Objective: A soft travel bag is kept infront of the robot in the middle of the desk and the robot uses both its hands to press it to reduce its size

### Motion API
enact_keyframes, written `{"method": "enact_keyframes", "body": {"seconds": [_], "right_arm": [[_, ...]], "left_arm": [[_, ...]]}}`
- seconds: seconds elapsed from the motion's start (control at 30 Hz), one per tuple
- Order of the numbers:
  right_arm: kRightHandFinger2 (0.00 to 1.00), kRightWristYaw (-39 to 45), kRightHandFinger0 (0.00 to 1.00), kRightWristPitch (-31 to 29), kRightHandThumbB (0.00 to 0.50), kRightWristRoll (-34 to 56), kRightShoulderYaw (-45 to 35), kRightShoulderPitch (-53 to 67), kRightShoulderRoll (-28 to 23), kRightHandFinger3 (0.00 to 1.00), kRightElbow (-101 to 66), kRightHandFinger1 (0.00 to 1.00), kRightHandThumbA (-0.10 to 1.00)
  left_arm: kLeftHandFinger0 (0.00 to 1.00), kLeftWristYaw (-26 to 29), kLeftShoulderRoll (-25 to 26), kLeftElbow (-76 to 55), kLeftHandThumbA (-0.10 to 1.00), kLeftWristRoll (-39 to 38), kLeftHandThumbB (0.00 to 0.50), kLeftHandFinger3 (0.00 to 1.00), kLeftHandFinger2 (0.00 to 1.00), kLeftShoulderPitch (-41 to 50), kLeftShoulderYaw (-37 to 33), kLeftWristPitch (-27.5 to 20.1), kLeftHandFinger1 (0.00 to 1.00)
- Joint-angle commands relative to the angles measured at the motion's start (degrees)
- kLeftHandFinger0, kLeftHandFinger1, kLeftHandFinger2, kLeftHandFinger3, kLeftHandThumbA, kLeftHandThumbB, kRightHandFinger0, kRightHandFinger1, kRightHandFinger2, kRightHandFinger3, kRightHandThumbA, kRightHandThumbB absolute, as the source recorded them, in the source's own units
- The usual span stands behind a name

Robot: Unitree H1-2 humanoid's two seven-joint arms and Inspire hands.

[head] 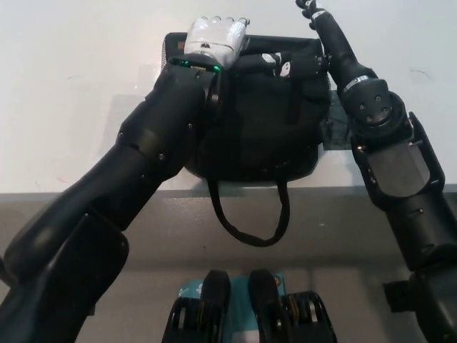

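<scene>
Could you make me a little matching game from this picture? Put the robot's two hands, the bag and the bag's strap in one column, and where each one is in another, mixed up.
Things:
1. white left hand
2. black right hand
3. travel bag
4. carry strap

Places:
A. hanging in a loop over the near edge of the desk
B. lying in the middle of the desk, between the two arms
C. resting on the far left part of the bag's top
D. at the top edge of the picture, beyond the bag's far right corner

Pairs: 1-C, 2-D, 3-B, 4-A
</scene>
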Motion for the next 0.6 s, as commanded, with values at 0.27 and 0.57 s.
{"method": "enact_keyframes", "body": {"seconds": [0.27,0.57], "right_arm": [[1.00,-2.2,1.00,-3.9,0.262,1.8,-0.6,0.0,2.8,1.00,1.6,1.00,1.00],[1.00,-2.9,1.00,-6.5,0.270,2.8,-0.9,0.5,5.7,1.00,6.5,1.00,1.00]], "left_arm": [[1.00,3.3,-0.4,0.2,1.00,0.7,0.193,1.00,1.00,1.3,-1.4,0.2,1.00],[1.00,4.6,-0.2,1.6,1.00,0.7,0.195,1.00,1.00,5.4,-2.5,0.0,1.00]]}}
